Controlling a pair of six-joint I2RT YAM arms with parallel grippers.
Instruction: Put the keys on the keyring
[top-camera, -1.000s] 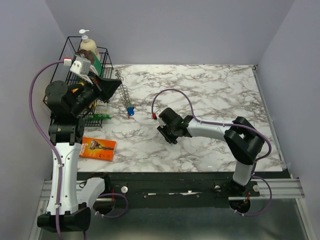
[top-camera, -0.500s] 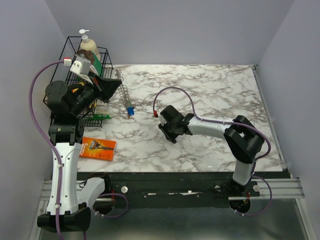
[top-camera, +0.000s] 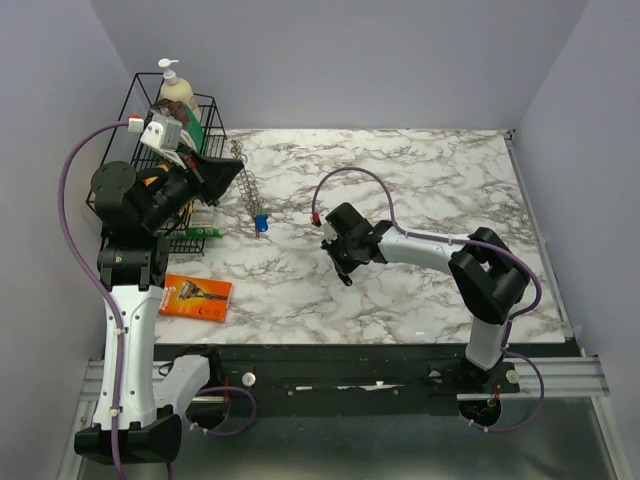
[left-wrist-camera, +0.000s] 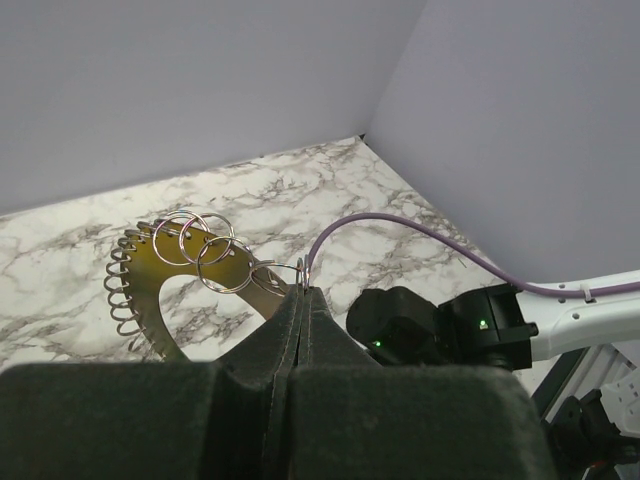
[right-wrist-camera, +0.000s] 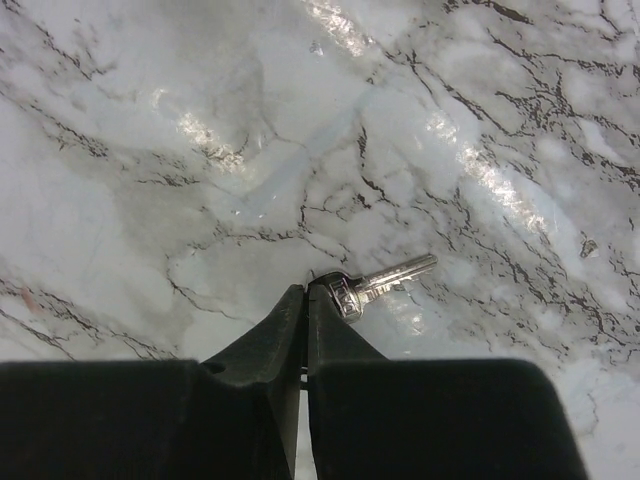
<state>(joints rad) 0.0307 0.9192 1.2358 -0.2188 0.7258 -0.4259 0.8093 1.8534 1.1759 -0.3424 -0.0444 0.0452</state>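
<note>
White marble tabletop (top-camera: 430, 170), grey-veined, stretching wide, bright glints of light shining on it. Plain pale lavender walls (top-camera: 350, 60) close in behind and on both sides, meeting at a corner back right.

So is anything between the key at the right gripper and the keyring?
Nothing visible: only marble table lies between the key, pinched by the right gripper, and the keyring held up by the left gripper.

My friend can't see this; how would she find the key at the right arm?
Find the white marble table, then the right gripper near its middle. At its tip is a small silver metal key, plain-headed, unlike the blue-headed key hanging farther left.
</note>
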